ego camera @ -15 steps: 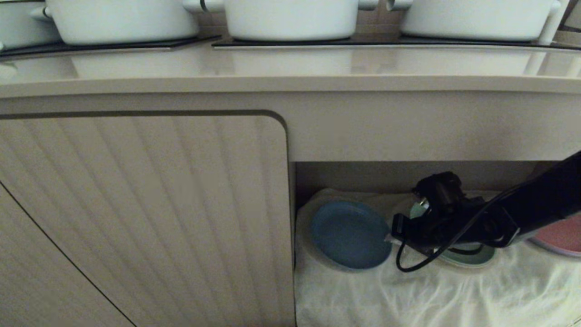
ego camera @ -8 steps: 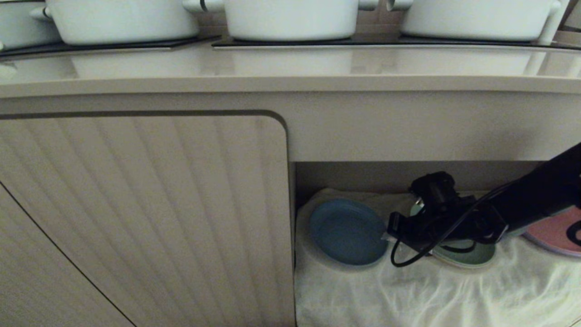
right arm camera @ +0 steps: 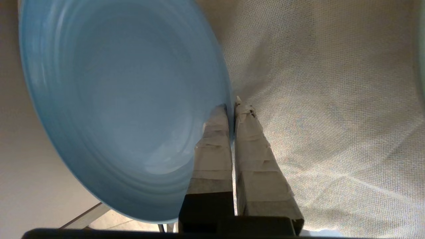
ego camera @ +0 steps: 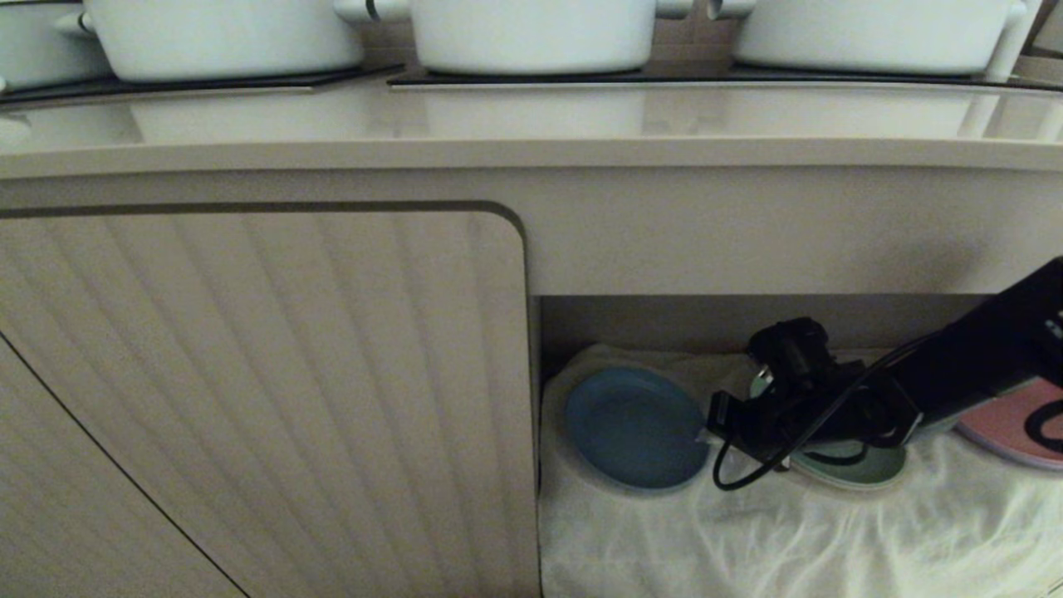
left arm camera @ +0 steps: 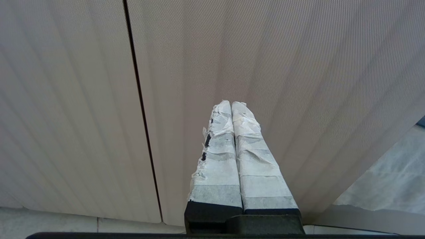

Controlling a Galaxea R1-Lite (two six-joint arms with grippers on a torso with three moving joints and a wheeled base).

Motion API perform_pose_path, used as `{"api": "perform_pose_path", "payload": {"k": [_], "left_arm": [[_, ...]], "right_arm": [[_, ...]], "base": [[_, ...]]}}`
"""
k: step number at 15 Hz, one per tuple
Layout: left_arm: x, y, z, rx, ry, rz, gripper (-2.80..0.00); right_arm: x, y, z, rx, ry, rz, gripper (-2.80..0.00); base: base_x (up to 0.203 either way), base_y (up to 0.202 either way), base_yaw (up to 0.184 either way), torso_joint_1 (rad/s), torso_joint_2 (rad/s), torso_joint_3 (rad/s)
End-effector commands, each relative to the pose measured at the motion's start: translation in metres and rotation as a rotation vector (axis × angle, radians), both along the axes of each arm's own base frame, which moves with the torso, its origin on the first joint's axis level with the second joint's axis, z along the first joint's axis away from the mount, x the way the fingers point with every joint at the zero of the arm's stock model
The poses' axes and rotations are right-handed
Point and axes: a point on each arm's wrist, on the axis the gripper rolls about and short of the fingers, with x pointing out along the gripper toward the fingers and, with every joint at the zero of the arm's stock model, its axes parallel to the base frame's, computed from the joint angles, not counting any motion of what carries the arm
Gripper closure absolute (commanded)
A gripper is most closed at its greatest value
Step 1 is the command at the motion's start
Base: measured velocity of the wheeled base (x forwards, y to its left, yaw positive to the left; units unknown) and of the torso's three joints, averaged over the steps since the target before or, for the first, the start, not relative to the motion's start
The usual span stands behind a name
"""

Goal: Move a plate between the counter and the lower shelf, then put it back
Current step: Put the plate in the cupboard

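Note:
The light-blue plate [ego camera: 635, 428] is inside the lower shelf [ego camera: 747, 324], at its left end, low over the wrinkled white cloth [ego camera: 747, 531]. My right gripper [ego camera: 706, 432] reaches in from the right and is shut on the plate's right rim. In the right wrist view the taped fingers [right arm camera: 212, 146] pinch the edge of the plate [right arm camera: 123, 99], one above and one below it, with my right gripper [right arm camera: 232, 106] over the cloth [right arm camera: 332, 116]. The counter [ego camera: 531, 124] runs above. My left gripper [left arm camera: 231, 104] is shut and empty, facing a ribbed cabinet door [left arm camera: 298, 66].
A green plate [ego camera: 855, 469] lies under my right wrist and a pink plate [ego camera: 1009, 428] at the far right of the shelf. White pots [ego camera: 531, 33] stand on black cooktop panels [ego camera: 208, 83]. A ribbed cabinet door [ego camera: 266, 399] closes the left side.
My right gripper and the blue plate have shifted slightly left within the shelf. The forearm has shifted a little, uncovering more of the pink plate.

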Motion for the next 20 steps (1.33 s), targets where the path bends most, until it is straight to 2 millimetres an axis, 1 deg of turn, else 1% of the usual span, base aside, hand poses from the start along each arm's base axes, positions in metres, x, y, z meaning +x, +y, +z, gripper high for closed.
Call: {"api": "perform_pose_path", "payload": {"k": [1,8,17,18,19,20], "left_arm": [[-0.0001,0.0000,0.0002,-0.001,-0.001,0.001,0.00],[0.0000,0.0000,-0.0001,-0.001,0.000,0.001,0.00],[-0.0001,0.0000,0.0001,-0.001,-0.001,0.001,0.00],[-0.0001,0.0000,0.0003,-0.001,-0.002,0.001,0.00],[-0.0001,0.0000,0.0003,-0.001,-0.002,0.001,0.00],[0.0000,0.0000,-0.0001,-0.001,0.000,0.001,0.00]], "right_arm": [[0.0000,0.0002,0.0004,0.004,-0.001,-0.002,0.00],[0.0064,0.0019,0.0017,0.006,-0.008,-0.002,0.00],[0.0066,0.0020,-0.0014,0.005,0.004,-0.002,0.00],[0.0071,0.0021,-0.0013,0.006,0.001,-0.002,-1.21],[0.0081,0.0024,-0.0032,0.005,0.001,-0.003,-2.80],[0.0081,0.0023,-0.0038,0.004,0.001,-0.002,-2.80]], "base": [[0.000,0.000,0.000,0.000,0.00,0.000],[0.000,0.000,0.000,0.000,0.00,0.000],[0.000,0.000,0.000,0.000,0.00,0.000],[0.000,0.000,0.000,0.000,0.00,0.000],[0.000,0.000,0.000,0.000,0.00,0.000],[0.000,0.000,0.000,0.000,0.00,0.000]]}}
